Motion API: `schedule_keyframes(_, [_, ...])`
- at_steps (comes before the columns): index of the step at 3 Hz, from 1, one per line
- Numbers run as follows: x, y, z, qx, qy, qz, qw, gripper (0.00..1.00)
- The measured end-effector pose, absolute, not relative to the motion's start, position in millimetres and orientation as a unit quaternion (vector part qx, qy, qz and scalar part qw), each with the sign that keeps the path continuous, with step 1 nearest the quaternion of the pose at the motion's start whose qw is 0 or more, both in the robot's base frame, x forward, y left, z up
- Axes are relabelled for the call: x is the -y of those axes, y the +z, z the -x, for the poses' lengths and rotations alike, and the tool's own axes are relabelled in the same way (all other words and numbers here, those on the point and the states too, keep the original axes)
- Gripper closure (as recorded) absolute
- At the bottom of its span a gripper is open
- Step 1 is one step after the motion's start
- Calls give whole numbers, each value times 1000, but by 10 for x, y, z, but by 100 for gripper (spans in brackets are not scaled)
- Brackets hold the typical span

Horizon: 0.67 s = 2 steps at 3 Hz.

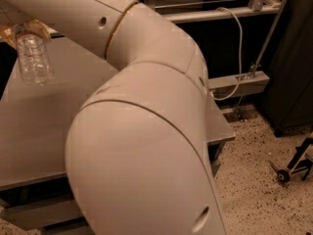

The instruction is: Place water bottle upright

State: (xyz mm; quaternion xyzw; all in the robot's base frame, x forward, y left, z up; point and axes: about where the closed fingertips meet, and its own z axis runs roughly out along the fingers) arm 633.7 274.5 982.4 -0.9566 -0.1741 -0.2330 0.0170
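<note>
The water bottle (34, 58) is a clear ribbed plastic bottle. It hangs nearly upright, neck up, over the far left part of the grey table (44, 131). My gripper (23, 30) is at the top left edge of the view. Its tan fingers (41, 27) are closed around the bottle's upper end, so the cap is hidden. The bottle's base looks a little above the tabletop. My white arm (142, 121) fills the middle of the view and hides much of the table.
A dark cabinet (293, 82) stands at the right. A metal frame with a white cable (238, 48) runs behind the table. A small wheeled base (293, 168) sits on the speckled floor (259, 199) at the lower right.
</note>
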Motion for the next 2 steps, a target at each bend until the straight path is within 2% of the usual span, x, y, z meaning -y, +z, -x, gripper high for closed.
schedule_keyframes(1, [-2402,10059,-6609,205,-263,943,12,100])
schedule_keyframes(2, [-2429,10073,-6640,220,-270,937,13,100])
